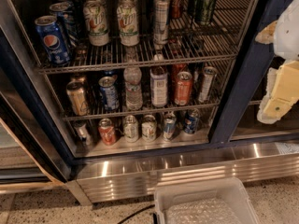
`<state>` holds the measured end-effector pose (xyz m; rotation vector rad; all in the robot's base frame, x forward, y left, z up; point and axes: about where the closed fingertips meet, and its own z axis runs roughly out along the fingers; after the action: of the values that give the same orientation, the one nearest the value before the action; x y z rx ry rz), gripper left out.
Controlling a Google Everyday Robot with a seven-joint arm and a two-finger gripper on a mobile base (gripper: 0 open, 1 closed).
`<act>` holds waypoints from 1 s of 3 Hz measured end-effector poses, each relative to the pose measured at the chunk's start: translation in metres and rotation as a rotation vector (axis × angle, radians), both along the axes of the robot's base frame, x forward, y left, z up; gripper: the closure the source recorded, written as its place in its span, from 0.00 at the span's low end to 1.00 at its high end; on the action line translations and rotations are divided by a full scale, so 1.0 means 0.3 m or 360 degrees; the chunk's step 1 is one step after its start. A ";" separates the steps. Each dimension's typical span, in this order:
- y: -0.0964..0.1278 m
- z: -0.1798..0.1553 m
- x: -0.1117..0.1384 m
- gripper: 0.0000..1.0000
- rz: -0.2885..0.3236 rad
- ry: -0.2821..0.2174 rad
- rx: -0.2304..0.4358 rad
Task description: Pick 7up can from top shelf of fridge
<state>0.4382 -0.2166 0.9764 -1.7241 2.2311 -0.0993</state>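
Two 7up cans stand side by side on the top shelf (140, 61) of the fridge (163, 164). One 7up can (96, 23) is on the left and the other 7up can (128, 22) is just right of it. Both are whitish with green lettering. A blue Pepsi can (52, 39) stands to their left and a slim silver can (161, 20) to their right. My gripper (269, 71) is at the right edge of the view, outside the fridge in front of its dark blue frame, well right of the cans. It is open and empty.
Red and green cans (205, 3) stand at the back right of the top shelf. Two lower racks hold several cans and bottles (159, 85). A white plastic bin (205, 204) sits on the floor in front of the steel base panel, with a dark cable (135, 213) beside it.
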 end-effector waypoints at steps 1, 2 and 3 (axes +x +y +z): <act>0.000 0.000 0.000 0.00 0.0000 0.0000 0.0001; 0.023 0.004 0.007 0.00 0.0002 -0.0016 0.0044; 0.083 0.021 0.025 0.00 0.0018 -0.0056 0.0171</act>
<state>0.4457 -0.1916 0.9827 -1.6653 2.1607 -0.0071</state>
